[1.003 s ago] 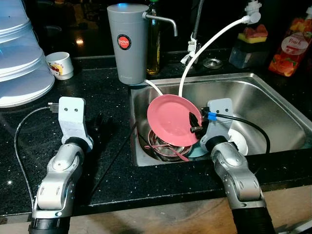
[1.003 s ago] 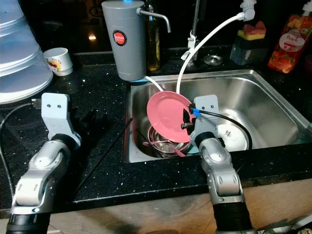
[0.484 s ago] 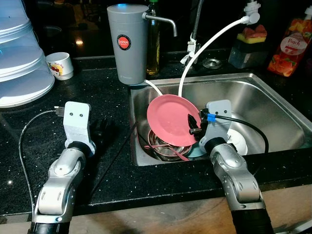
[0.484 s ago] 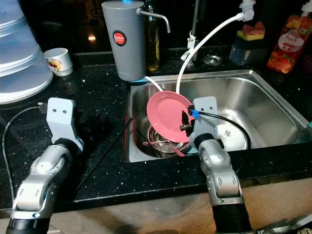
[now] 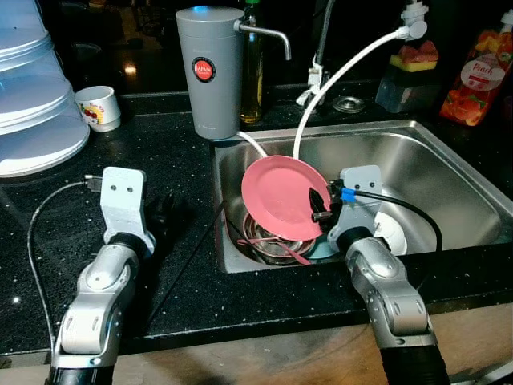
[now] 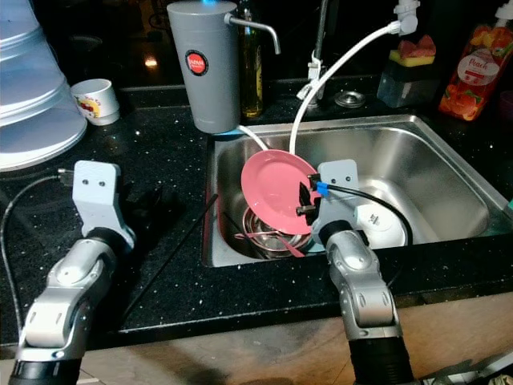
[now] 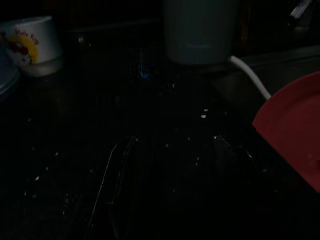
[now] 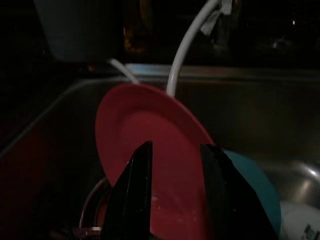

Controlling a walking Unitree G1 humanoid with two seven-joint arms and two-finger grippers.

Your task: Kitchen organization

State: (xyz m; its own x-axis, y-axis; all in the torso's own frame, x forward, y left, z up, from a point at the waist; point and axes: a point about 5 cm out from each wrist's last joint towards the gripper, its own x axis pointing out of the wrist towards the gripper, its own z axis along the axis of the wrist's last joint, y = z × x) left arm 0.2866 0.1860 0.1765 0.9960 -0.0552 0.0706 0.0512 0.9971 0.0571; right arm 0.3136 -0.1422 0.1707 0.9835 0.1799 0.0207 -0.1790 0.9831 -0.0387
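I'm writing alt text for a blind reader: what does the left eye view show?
The right gripper is open at a pink plate tilted on edge in a steel sink where a metal bowl and a white dish lie. The left gripper hovers over the black counter, near a grey water filter and a small mug.

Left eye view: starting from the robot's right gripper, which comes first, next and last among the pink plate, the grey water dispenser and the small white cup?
1. Pink plate, in the sink, at the right gripper.
2. Grey water dispenser, on the counter behind the sink's left corner.
3. Small white cup, far left on the counter.
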